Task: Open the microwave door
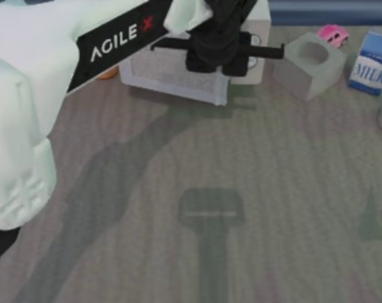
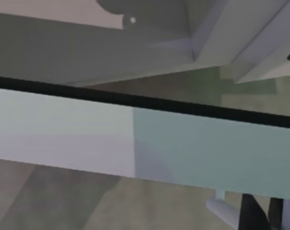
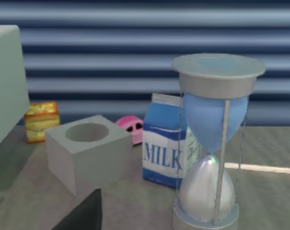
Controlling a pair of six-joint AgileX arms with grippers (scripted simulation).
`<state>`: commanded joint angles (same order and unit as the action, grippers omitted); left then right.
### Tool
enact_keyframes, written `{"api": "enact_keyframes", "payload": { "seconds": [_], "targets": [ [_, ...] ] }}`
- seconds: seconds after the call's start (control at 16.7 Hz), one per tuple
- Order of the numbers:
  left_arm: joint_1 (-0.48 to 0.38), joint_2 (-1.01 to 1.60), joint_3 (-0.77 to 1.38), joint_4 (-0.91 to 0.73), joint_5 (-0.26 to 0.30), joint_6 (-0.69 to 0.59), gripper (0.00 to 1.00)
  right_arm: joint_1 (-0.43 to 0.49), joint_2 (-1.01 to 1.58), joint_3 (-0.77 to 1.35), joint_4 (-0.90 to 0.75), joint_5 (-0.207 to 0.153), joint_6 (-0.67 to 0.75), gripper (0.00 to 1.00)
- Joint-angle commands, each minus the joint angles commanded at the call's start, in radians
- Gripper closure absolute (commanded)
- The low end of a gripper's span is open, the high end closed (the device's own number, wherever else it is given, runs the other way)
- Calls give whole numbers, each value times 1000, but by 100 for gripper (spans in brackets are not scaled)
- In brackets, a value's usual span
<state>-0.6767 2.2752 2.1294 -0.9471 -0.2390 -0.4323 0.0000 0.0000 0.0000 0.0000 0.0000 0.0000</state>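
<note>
Left gripper [image 1: 217, 45]: from the top view I see it black, hanging over the microwave's front at the far edge of the table; whether it clamps anything I cannot tell.
Microwave [image 1: 257, 25]: white box at the far edge, left of centre, mostly hidden under my left arm.
Door [image 1: 178, 79]: mesh panel looks swung a little out from the body, its free edge toward me; I judge the opening is under way, not finished.
Next move: I reckon the door edge must be drawn further round its hinge in an arc, keeping contact.
Cube [image 1: 310, 63]: grey, round hole on top, just right of the microwave; hole looks empty.
Milk carton [image 1: 371, 63]: far right, closed.
Left wrist view: only a pale band with a dark edge close up; I cannot tell what it is.
Right wrist view: hourglass [image 3: 212, 143] near, carton and cube behind, pink toy [image 3: 131, 127] between them; right arm parked, gripper not seen.
</note>
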Motion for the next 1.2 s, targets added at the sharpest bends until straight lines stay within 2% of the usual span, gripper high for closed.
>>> {"api": "enact_keyframes", "payload": {
  "seconds": [0.42,0.84,1.2],
  "targets": [
    [-7,1,-3,3,6,-2,100,0,0,0,0,0,0,0],
    [11,-102,-168,87,47,93,100,0,0,0,0,0,0,0],
    [12,-110,-182,94,52,102,100,0,0,0,0,0,0,0]
  ]
}}
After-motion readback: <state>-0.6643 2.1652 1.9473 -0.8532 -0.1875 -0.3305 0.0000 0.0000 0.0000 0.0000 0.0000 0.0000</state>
